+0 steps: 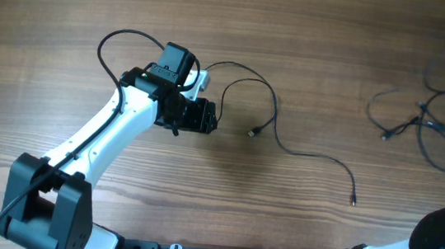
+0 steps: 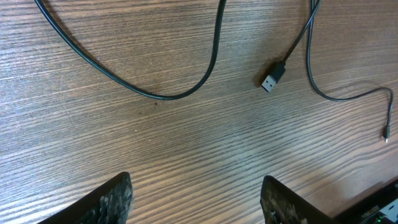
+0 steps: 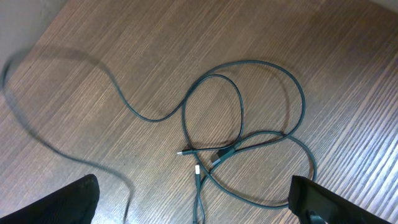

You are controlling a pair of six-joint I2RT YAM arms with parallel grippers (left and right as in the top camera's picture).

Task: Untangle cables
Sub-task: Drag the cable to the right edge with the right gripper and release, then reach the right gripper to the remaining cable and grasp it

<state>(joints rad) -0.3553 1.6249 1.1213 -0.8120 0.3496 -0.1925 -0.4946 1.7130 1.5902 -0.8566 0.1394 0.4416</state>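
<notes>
Black cables (image 3: 224, 150) slack, untouched | left tool (image 2: 196, 190) apart, empty | right tool (image 3: 194, 193) apart, empty

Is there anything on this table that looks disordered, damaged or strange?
Yes. At the far right of the table, a tangle of cables lies in crossing loops, with small plug ends among them. A single cable lies apart in the middle, its USB plug free. No damage is visible.

One loose cable (image 1: 275, 118), one tangle (image 1: 423, 119), two robot arms (image 1: 97, 132) (image 1: 442, 239).
</notes>
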